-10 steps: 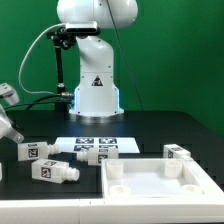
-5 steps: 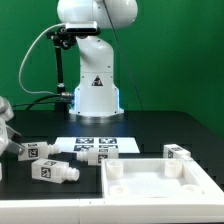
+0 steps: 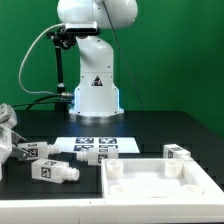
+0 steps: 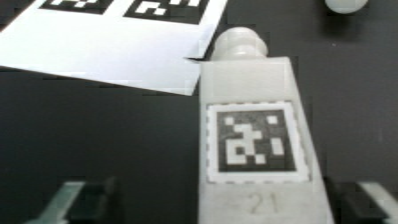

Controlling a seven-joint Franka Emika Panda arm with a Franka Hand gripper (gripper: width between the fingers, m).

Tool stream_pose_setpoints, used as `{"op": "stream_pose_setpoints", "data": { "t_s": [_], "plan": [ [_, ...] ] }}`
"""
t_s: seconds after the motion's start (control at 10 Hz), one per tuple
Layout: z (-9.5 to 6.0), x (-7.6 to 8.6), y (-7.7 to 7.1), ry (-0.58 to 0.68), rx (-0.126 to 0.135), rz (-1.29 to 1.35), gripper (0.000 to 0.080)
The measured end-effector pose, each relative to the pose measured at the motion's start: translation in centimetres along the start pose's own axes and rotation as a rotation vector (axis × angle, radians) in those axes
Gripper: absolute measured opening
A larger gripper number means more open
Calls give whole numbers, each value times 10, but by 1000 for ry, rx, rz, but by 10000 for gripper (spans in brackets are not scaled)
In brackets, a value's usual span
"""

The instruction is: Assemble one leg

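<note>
— How does the leg [image 4: 249, 100] look?

— It is a small white block lying flat on the dark surface [image 3: 150, 125]. A black-and-white square tag [image 4: 249, 137] faces up, with the number 21 printed below it. A short round peg [image 4: 237, 42] sticks out of the end nearest the marker board [image 4: 107, 45]. The leg sits at the exterior view's left, just beside that board's corner.

— And the tool [image 4: 222, 190]?

— It is spread wide and grips nothing. Its fingers [image 4: 71, 200] stand one on each side of the leg's plain end, with a dark gap between the wrist view's left finger and the block.

— What differs from a second ago?

— Then the tool hung higher by the exterior view's left edge. It has come down and in toward the leg. The leg itself has not moved.

— Is there room around it?

— There is bare surface along both long sides. The peg is close to the marker board's edge, and I cannot tell whether they touch. A second leg [image 3: 56, 171] lies near, toward the camera, apart from this one. The square panel [image 3: 150, 182] with its raised rim is well apart, at the exterior view's right.
</note>
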State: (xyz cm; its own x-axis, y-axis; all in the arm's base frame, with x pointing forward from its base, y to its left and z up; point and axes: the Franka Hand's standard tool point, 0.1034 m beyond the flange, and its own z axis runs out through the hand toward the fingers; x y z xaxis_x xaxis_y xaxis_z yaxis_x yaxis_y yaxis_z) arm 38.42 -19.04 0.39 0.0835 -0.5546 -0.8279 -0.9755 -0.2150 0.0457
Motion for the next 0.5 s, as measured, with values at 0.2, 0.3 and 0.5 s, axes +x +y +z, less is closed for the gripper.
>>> {"op": "stream_pose_setpoints", "data": {
  "t_s": [0.2, 0.3, 0.5],
  "plan": [
    [0, 0, 0, 0, 0, 0, 388],
    [0, -2, -3, 5, -5, -6, 284],
    [-4, -39, -36, 55, -18, -76, 284]
  ]
}}
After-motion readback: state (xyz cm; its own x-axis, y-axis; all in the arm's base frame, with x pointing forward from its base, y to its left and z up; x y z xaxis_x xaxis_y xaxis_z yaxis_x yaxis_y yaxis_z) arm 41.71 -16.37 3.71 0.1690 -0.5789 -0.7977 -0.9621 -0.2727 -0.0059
